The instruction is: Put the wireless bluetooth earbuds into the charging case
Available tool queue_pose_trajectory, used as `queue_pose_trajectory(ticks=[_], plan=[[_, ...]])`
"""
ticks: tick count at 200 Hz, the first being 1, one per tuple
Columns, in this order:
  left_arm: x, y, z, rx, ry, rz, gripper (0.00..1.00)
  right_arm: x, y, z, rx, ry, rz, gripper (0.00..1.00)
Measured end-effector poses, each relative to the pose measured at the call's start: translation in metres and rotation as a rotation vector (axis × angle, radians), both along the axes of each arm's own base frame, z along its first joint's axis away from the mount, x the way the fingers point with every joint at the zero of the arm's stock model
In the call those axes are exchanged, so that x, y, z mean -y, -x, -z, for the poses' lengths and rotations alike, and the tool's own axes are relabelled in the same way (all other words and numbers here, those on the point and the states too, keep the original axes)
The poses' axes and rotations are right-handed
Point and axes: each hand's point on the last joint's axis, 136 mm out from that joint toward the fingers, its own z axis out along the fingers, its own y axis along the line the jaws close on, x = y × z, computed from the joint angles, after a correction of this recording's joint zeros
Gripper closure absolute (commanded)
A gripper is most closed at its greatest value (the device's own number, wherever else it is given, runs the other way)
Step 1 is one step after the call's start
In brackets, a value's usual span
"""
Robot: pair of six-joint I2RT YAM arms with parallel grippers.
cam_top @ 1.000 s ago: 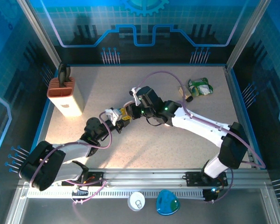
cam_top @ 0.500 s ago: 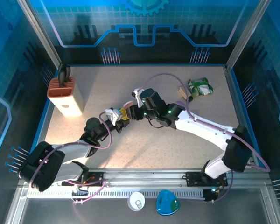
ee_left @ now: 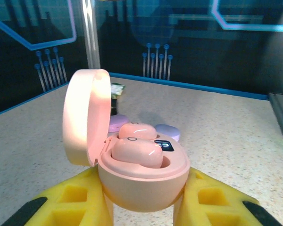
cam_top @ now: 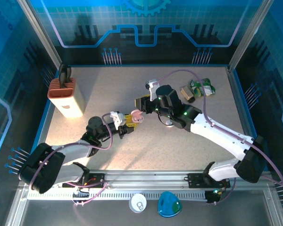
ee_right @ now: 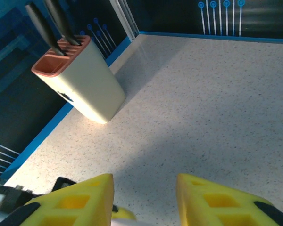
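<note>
The left pincer [ee_left: 144,207] pinched the pink case [ee_left: 146,181], lid up, with two pink earbuds [ee_left: 137,151] seated inside it. The right pincer [ee_right: 144,197] hung spread and empty above the counter [ee_right: 203,103].

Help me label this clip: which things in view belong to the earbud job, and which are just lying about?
Job: pink charging case, lid open, in the left pincer; two pink earbuds seated in it; two lilac pieces on the table behind.
Lying about: knife block; green packet.
</note>
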Motion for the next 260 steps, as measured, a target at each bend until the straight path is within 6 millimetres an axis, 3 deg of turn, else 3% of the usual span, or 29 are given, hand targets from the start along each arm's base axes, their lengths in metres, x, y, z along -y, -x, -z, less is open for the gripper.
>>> queue_pose_trajectory(ticks=[46, 109, 126, 147, 179, 201, 225, 260], plan=[[0.004, 0.006, -0.006, -0.027, 0.037, 0.043, 0.76, 0.006, -0.004, 0.016, -0.047, 0.015, -0.028, 0.67], [0.006, -0.003, -0.008, -0.087, 0.116, 0.032, 0.77, 0.014, 0.02, 0.042, -0.089, 0.086, -0.123, 0.66], [0.005, -0.005, -0.015, -0.07, 0.139, 0.023, 0.77, 0.023, 0.031, 0.042, -0.081, 0.09, -0.136, 0.63], [0.004, -0.007, -0.026, -0.042, 0.172, 0.014, 0.77, 0.035, 0.041, 0.039, -0.069, 0.079, -0.137, 0.5], [0.007, -0.007, -0.034, -0.032, 0.2, 0.017, 0.76, 0.057, 0.04, 0.038, -0.119, -0.051, -0.086, 0.36], [0.013, -0.002, -0.038, -0.024, 0.206, 0.038, 0.76, 0.065, 0.035, 0.054, -0.234, -0.2, -0.054, 0.33], [0.02, 0.003, -0.04, -0.019, 0.208, 0.062, 0.76, 0.055, 0.039, 0.073, -0.379, -0.346, -0.085, 0.33], [0.018, -0.002, -0.044, 0.0, 0.221, 0.025, 0.76, 0.04, 0.035, 0.07, -0.47, -0.51, -0.135, 0.36]])
